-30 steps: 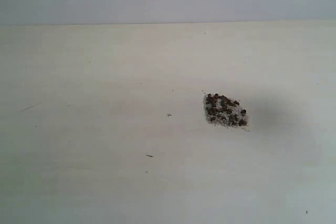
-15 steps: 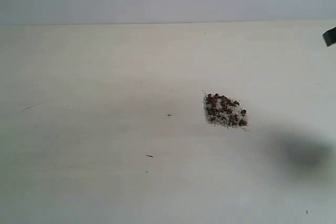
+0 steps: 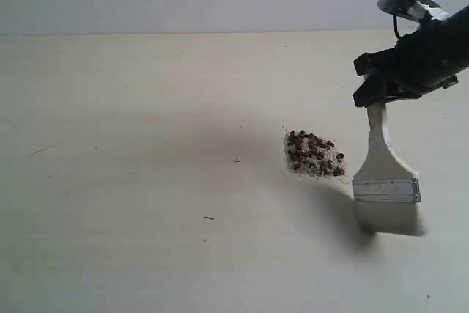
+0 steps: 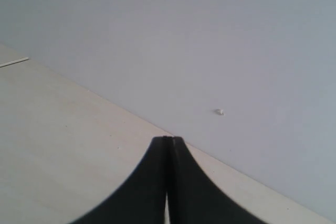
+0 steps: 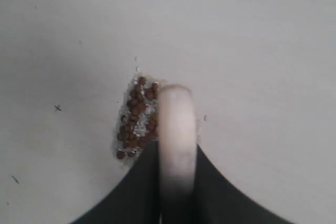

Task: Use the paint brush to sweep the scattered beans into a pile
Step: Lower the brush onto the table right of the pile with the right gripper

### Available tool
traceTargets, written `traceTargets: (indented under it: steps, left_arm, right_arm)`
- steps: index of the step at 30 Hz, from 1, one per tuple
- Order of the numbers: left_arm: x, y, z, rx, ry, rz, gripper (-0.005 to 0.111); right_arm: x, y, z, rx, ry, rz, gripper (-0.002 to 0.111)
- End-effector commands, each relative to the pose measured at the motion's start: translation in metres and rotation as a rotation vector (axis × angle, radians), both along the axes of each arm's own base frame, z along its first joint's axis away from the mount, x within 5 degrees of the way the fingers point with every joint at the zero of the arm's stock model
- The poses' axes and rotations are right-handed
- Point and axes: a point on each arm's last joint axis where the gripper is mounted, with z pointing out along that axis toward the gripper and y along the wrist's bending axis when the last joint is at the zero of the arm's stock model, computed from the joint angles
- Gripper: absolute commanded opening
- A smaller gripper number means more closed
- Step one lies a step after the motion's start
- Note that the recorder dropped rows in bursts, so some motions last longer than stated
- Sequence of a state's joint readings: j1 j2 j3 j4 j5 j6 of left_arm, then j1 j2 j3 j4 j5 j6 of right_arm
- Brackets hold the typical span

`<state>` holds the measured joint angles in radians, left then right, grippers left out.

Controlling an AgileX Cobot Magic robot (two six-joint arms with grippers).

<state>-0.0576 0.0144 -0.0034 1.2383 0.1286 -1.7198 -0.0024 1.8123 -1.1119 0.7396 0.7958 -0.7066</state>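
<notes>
The right gripper [image 3: 376, 99] is clamped on the upper end of the handle of the paint brush [image 3: 386, 181]. Its jaws are narrow, set to the handle's thickness, and the brush hangs upright with the ferrule and bristles pointing down. Holding the handle high keeps the black fingers well clear of the table [image 3: 146, 181] and leaves the full width of the bristles free to work. The bristle tips sit at the surface or just above it; contact cannot be confirmed. The beans [image 3: 315, 155] lie in one compact patch mixed with whitish crumbs, just beside the brush on its left in the exterior view, not touching it. In the right wrist view the handle partly covers the patch. Judged from this layout, the pile is largely formed and only edge tidying is left. The left gripper [image 4: 168, 148] is pressed fully together, holds nothing, and is parked away from the work area.
</notes>
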Motion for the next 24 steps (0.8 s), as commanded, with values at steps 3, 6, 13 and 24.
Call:
traceTargets:
  steps: [3,6,13,24]
  left_arm:
    - [0.000,0.000,-0.001,0.009,-0.005,0.001,0.000]
    - [0.000,0.000,-0.001,0.009,-0.005,0.001,0.000]
    - [0.000,0.000,-0.001,0.009,-0.005,0.001,0.000]
    - [0.000,0.000,-0.001,0.009,-0.005,0.001,0.000]
  right_arm:
    - [0.013,0.004,0.016,0.065,-0.011,0.039,0.000]
    - [0.012,0.001,0.014,0.024,0.004,0.040,0.000]
    - [0.010,-0.029,0.006,-0.088,0.071,-0.036,0.000]
    - [0.022,-0.039,-0.009,-0.080,0.040,-0.117,0.000]
